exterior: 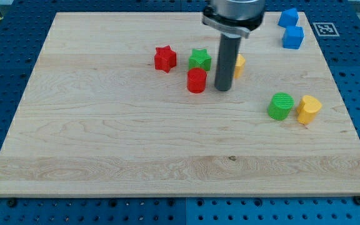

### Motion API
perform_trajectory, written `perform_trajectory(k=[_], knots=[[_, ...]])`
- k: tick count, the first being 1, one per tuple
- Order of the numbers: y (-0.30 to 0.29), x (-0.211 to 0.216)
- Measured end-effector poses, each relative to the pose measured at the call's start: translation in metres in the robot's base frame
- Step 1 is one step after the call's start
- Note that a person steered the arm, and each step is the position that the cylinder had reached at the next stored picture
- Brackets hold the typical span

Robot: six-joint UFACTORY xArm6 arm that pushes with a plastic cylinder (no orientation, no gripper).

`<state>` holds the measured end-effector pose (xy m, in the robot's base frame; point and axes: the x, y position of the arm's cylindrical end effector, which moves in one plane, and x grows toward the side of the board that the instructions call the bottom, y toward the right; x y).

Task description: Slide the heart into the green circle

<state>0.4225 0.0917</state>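
The yellow heart (308,109) lies at the view's right, touching or nearly touching the right side of the green circle (280,105). My tip (222,89) is on the board well to the left of both, just right of the red cylinder (196,80). The rod hides part of a yellow block (239,64) behind it.
A green star (199,59) and a red star (164,58) lie left of the rod, towards the view's top. Two blue blocks (288,17) (292,37) sit at the top right corner of the wooden board (105,144).
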Motion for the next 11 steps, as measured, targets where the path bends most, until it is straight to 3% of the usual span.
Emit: perform_trajectory(k=[2,3,6,11], knots=[[0.100,0.001],[0.157,0.020],[0.195,0.049],[0.089,0.052]])
